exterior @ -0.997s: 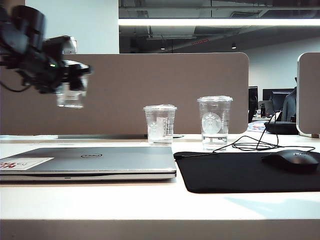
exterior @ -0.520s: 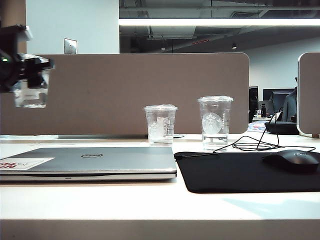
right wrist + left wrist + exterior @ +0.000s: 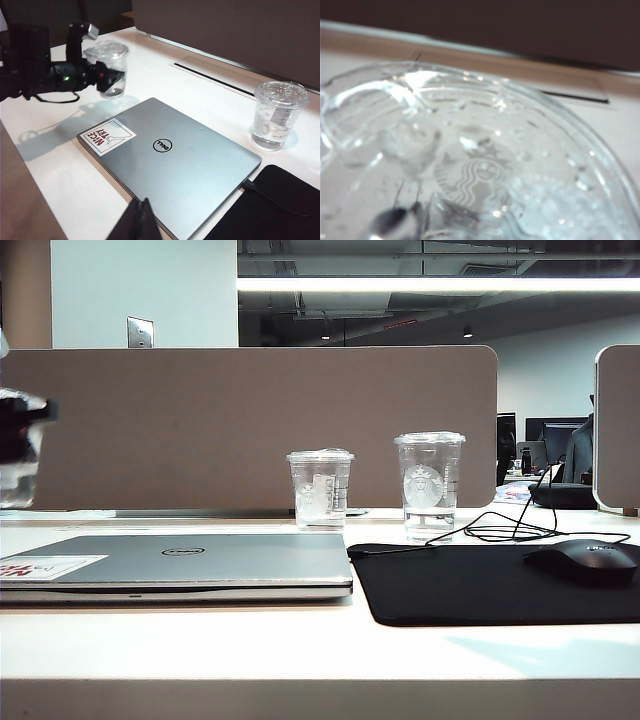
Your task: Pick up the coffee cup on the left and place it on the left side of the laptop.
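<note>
My left gripper (image 3: 106, 75) is shut on the coffee cup (image 3: 111, 62), a short clear plastic cup with a domed lid. It holds the cup upright, close over the white table past the laptop's sticker end, with a shadow beneath. In the exterior view the coffee cup (image 3: 14, 465) and left gripper (image 3: 10, 430) sit at the far left edge, partly cut off. The cup's lid (image 3: 470, 150) fills the left wrist view. The silver Dell laptop (image 3: 190, 560) (image 3: 170, 160) lies closed. My right gripper (image 3: 141, 216) hangs shut over the laptop's near edge.
A mid-height clear cup (image 3: 320, 487) (image 3: 278, 116) and a taller Starbucks cup (image 3: 430, 485) stand behind the laptop's right end. A black mouse mat (image 3: 500, 585) with a mouse (image 3: 585, 560) and cable lies to the right. A brown partition (image 3: 250, 425) closes the back.
In the exterior view my left gripper has carried the coffee cup leftward and down, from above the laptop's left end to the frame's left edge. The right arm has kept still.
</note>
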`<state>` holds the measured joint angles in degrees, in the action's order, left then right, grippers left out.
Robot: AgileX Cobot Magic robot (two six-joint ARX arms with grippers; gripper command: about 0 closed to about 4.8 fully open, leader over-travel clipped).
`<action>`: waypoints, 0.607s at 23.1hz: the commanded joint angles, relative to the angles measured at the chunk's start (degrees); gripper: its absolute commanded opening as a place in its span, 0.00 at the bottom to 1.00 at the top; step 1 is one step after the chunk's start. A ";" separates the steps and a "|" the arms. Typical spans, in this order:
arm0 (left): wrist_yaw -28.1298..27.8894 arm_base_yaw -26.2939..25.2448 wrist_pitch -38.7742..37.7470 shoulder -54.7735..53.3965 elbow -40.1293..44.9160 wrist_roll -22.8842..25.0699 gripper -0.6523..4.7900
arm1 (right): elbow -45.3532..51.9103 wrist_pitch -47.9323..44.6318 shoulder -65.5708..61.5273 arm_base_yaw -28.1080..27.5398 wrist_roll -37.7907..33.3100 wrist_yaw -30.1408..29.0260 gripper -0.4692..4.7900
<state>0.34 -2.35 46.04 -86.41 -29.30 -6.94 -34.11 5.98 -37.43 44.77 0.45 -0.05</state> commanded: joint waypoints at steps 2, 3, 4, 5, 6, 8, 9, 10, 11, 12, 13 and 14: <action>0.37 -3.15 6.69 0.15 3.34 -0.15 0.45 | -0.42 -1.03 0.13 0.02 0.07 -0.11 0.08; 2.97 -4.87 7.78 -0.42 3.87 0.11 0.44 | -0.42 -1.03 0.13 0.04 0.07 -0.13 0.08; 4.33 -5.64 7.96 -0.83 3.89 0.57 0.44 | -0.42 -1.03 0.13 0.04 0.04 -0.13 0.08; 5.60 -6.38 8.44 -1.38 3.89 1.14 0.44 | -0.42 -1.01 0.13 0.04 0.07 -0.11 0.08; 6.75 -7.26 9.46 -2.27 3.89 1.38 0.44 | -0.42 -0.98 0.13 0.02 0.04 -0.11 0.08; 8.70 -8.57 11.19 -3.85 3.82 1.38 0.44 | -0.42 -0.98 0.13 0.02 0.04 -0.11 0.08; 9.79 -9.18 12.20 -4.90 3.80 1.36 0.44 | -0.42 -0.98 0.11 0.02 0.04 -0.13 0.08; 10.67 -9.57 13.03 -5.73 3.80 1.38 0.44 | -0.42 -0.98 0.11 0.04 0.04 -0.13 0.08; 11.50 -9.84 13.55 -6.54 3.78 1.42 0.44 | -0.42 -0.98 0.11 0.02 0.04 -0.11 0.08; 11.74 -9.84 13.92 -7.41 3.78 2.03 0.44 | -0.42 -0.98 0.09 0.02 0.04 -0.11 0.08; 11.76 -9.77 14.05 -8.04 3.78 2.56 0.44 | -0.42 -0.98 0.09 0.02 0.04 -0.11 0.08; 11.72 -9.77 14.10 -8.72 3.76 2.82 0.44 | -0.42 -0.98 0.09 0.02 0.04 -0.11 0.08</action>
<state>11.22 -12.21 57.93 -94.65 -25.36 -5.30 -34.11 5.98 -37.43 44.77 0.45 -0.05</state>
